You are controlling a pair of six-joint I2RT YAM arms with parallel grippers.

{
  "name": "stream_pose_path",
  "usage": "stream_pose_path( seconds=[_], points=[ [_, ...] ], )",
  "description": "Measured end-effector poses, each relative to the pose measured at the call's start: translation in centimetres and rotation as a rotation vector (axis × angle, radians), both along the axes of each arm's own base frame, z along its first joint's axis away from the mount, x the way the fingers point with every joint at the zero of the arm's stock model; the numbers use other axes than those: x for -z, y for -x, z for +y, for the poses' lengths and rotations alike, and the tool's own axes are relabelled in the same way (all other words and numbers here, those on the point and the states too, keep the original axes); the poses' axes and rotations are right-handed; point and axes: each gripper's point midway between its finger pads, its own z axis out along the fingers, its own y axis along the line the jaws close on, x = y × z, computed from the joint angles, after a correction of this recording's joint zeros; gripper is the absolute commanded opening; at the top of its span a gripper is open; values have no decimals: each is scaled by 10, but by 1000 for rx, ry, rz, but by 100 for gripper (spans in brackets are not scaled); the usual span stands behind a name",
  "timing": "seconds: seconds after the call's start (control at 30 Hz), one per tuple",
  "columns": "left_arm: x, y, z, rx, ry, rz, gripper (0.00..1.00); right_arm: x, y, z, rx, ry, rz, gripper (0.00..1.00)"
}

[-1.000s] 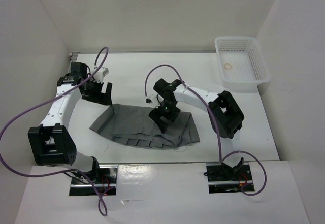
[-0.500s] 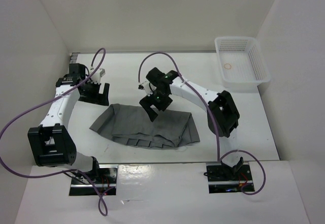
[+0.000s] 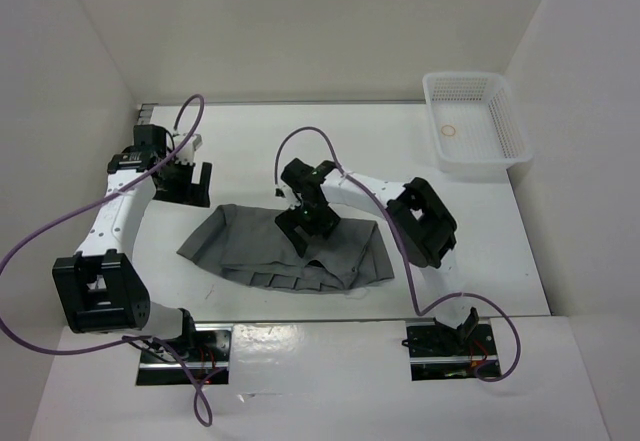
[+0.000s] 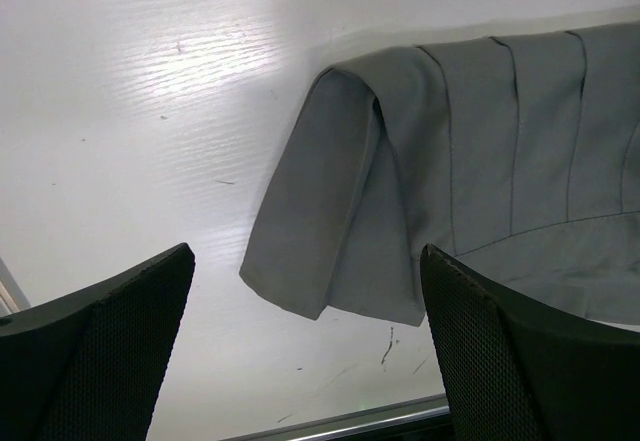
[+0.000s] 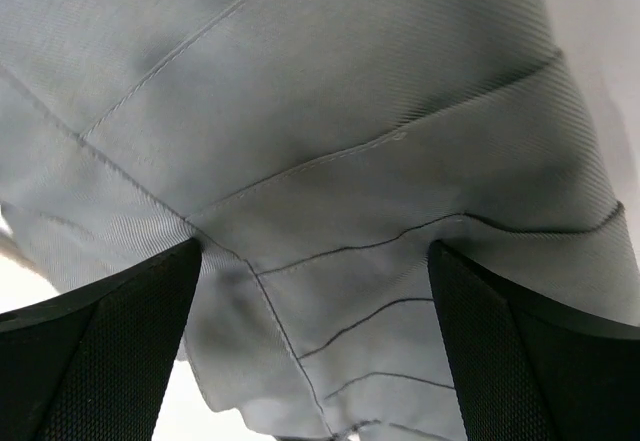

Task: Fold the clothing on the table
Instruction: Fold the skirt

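Note:
The clothing, a grey pleated skirt (image 3: 262, 247), lies partly folded on the white table (image 3: 250, 151), spread left to right near the front. My right gripper (image 3: 308, 223) hangs low over the skirt's middle, open. In the right wrist view the pleated fabric (image 5: 330, 131) fills the frame and spans the gap between both fingers (image 5: 90, 361). My left gripper (image 3: 186, 183) is open, just behind the skirt's far left corner and apart from it. In the left wrist view that folded corner (image 4: 340, 211) lies ahead of the open fingers (image 4: 530, 361), with bare table between them.
A white mesh basket (image 3: 475, 126) stands at the back right corner. White walls enclose the table on three sides. A metal rail edge (image 4: 340, 423) runs along the table close to my left gripper. Purple cables loop above both arms.
My right gripper swung back toward the skirt's far edge, then came down again over its middle, a little left of before. My left gripper drifted slightly left. Both stayed open.

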Motion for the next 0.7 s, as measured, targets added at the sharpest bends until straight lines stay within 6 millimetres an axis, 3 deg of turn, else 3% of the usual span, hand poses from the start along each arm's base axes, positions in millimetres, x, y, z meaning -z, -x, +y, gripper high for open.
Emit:
stream_pose_path(
  seconds=[0.33,0.7],
  points=[
    [1,1,10,-30,-47,6,99,6,-21,-5,94,69,-114,100],
    [0,-1,13,-39,-61,-2,99,3,-85,-22,85,99,-281,100]
  ],
)
